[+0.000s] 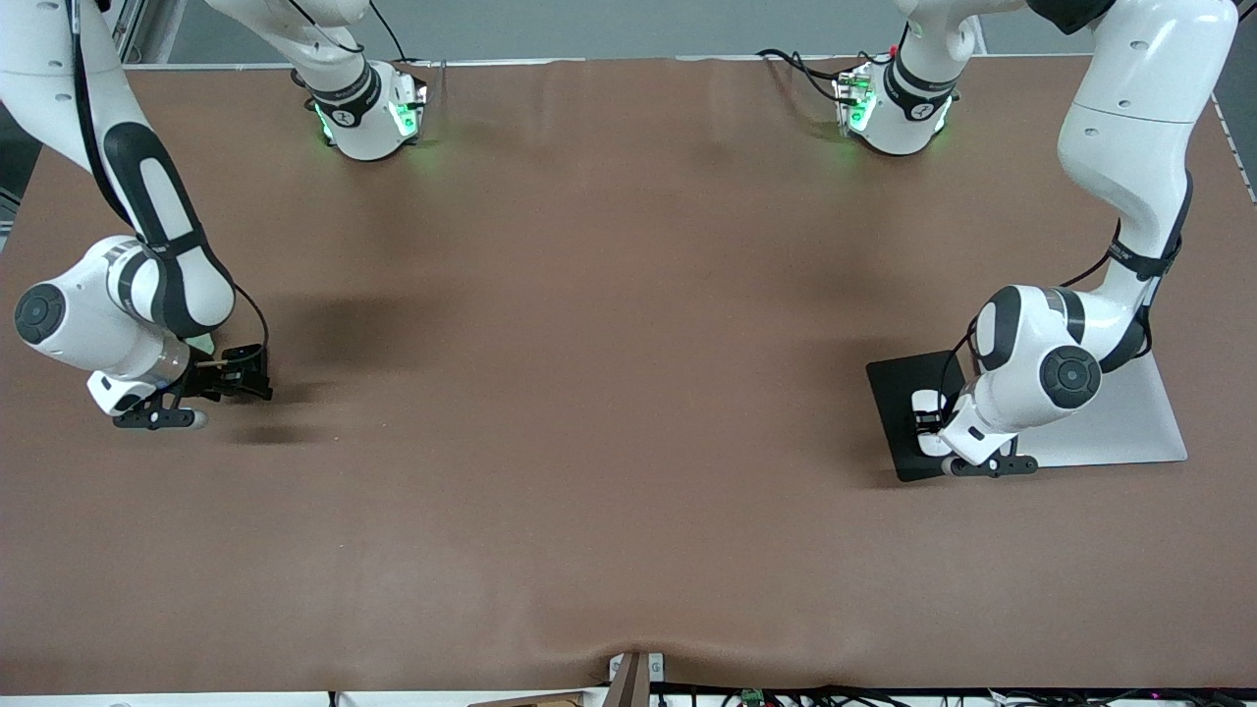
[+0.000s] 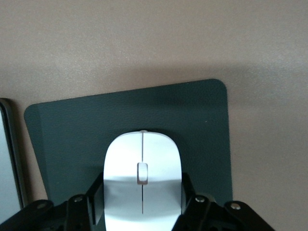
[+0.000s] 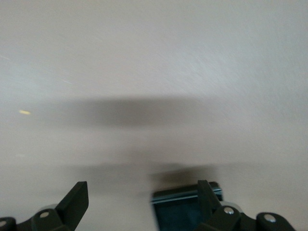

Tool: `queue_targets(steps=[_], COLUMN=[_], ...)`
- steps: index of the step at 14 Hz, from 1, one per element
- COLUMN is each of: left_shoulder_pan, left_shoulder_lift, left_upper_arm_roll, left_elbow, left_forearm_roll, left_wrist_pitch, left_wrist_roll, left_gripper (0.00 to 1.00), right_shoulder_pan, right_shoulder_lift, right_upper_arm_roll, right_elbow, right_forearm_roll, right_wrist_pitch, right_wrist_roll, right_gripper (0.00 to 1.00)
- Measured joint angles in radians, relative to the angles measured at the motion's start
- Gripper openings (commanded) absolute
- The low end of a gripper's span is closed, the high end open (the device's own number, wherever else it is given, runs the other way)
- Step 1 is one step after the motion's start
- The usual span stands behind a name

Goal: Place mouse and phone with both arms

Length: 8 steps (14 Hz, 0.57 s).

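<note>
The white mouse (image 2: 142, 163) lies on the dark mouse pad (image 2: 72, 130) at the left arm's end of the table. My left gripper (image 2: 142, 195) is down over it, its fingers (image 2: 96, 192) pressed on both sides. In the front view the mouse (image 1: 925, 401) shows partly under the left gripper (image 1: 928, 420). My right gripper (image 3: 142, 187) is low over the table at the right arm's end, fingers wide apart. The black phone (image 3: 185, 207) lies flat on the table below one finger, blurred. In the front view the right gripper (image 1: 241, 371) hides part of the phone.
A pale grey flat slab (image 1: 1120, 422) lies beside the mouse pad (image 1: 889, 388), toward the table's end; its edge shows in the left wrist view (image 2: 7, 159). The brown table (image 1: 589, 344) stretches bare between the two arms.
</note>
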Motion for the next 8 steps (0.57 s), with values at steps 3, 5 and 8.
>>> queue_targets(steps=[3, 5, 8], left_shoulder_pan=[0.001, 0.001, 0.002], left_shoulder_lift=[0.0, 0.0, 0.0], left_upper_arm_roll=[0.0, 0.0, 0.0], left_elbow=[0.0, 0.0, 0.0], left_forearm_roll=[0.0, 0.0, 0.0], left_wrist_pitch=[0.0, 0.0, 0.0], left_wrist_roll=[-0.001, -0.001, -0.002], left_gripper=[0.72, 1.0, 1.0], right_shoulder_pan=[0.032, 0.051, 0.084], right_shoulder_lift=[-0.061, -0.094, -0.145], right_upper_arm_roll=[0.0, 0.0, 0.002], right_elbow=[0.022, 0.023, 0.042], right_forearm_roll=[0.0, -0.015, -0.09], right_wrist_pitch=[-0.043, -0.055, -0.13], right_wrist_roll=[0.018, 0.034, 0.127], right_gripper=[1.0, 1.0, 1.0])
